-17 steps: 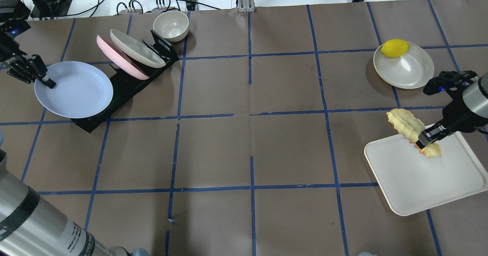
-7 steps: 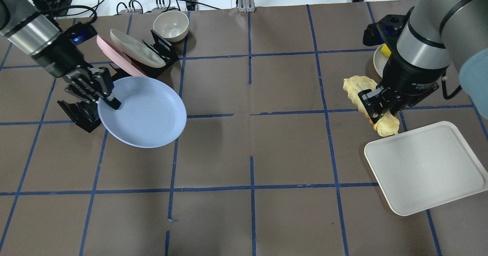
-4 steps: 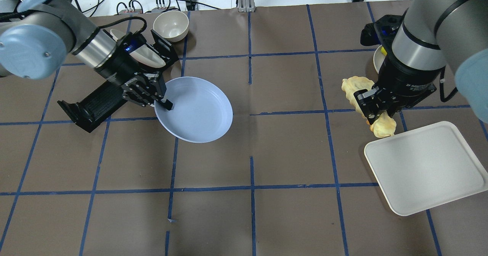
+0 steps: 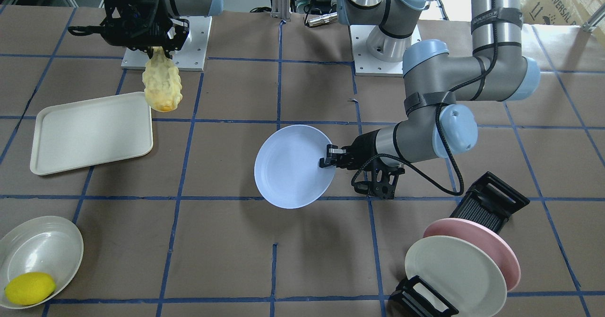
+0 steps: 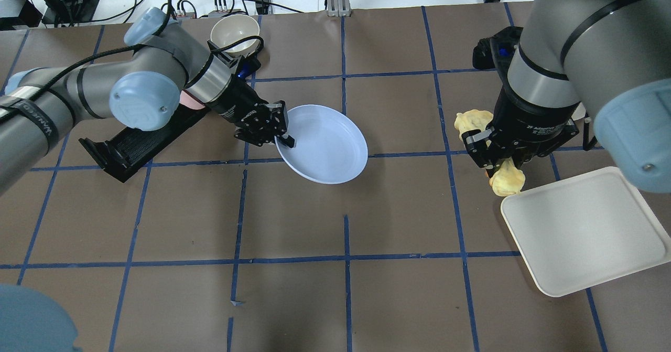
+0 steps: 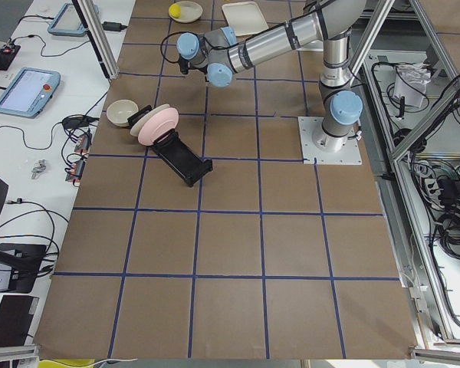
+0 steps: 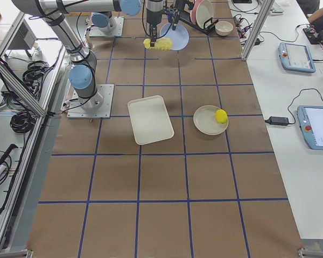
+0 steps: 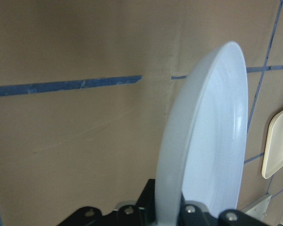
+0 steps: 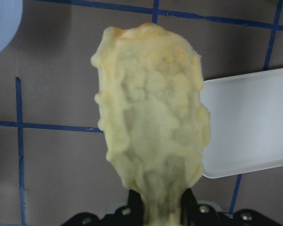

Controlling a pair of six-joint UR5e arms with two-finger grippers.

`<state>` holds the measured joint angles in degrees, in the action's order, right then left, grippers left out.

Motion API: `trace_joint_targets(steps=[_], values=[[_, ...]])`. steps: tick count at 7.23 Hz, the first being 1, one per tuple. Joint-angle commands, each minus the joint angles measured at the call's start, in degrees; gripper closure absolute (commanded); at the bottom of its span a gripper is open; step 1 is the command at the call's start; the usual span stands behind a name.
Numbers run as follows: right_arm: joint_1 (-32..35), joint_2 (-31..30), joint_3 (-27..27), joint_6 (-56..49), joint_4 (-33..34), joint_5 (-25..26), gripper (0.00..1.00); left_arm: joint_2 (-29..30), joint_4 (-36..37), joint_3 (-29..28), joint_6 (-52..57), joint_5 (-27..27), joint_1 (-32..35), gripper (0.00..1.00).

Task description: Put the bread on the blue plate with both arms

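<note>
Bread (image 9: 151, 136), bumpy pale-yellow loaf with golden-brown end, hangs from right gripper (image 4: 159, 48).

bread (image 5: 507, 180): overhead, right of centre, I see only both ends; my right arm (image 5: 540, 95) covers the middle.
blue plate (image 8: 203, 141): lower rim vanishes into my left claw (image 8: 169, 214) at the wrist view's bottom edge.
pink plate (image 5: 186, 99): overhead, upper left, a mere sliver behind my left arm (image 5: 141, 87).

Smooth, faintly glossy blue plate (image 5: 325, 145), bumpy matt bread (image 4: 162, 86), matt brown paper table cover (image 5: 293, 305)
</note>
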<state>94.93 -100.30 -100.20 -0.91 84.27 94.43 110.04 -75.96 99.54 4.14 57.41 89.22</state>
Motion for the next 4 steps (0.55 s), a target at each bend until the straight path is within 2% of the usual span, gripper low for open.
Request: trace_joint_targets(steps=[1, 3, 4], values=[[0.4, -0.1, -0.2, 0.5, -0.1, 0.1, 0.64, 3.2, 5.6, 1.1, -3.2, 0.0, 2.3, 0.92], [0.4, -0.3, -0.6, 0.5, -0.1, 0.1, 0.64, 5.4, 11.7, 1.5, -5.5, 0.4, 4.9, 0.91], [0.4, -0.3, -0.8, 0.5, -0.1, 0.1, 0.64, 6.2, 12.3, 1.9, -5.7, 0.4, 5.4, 0.84]])
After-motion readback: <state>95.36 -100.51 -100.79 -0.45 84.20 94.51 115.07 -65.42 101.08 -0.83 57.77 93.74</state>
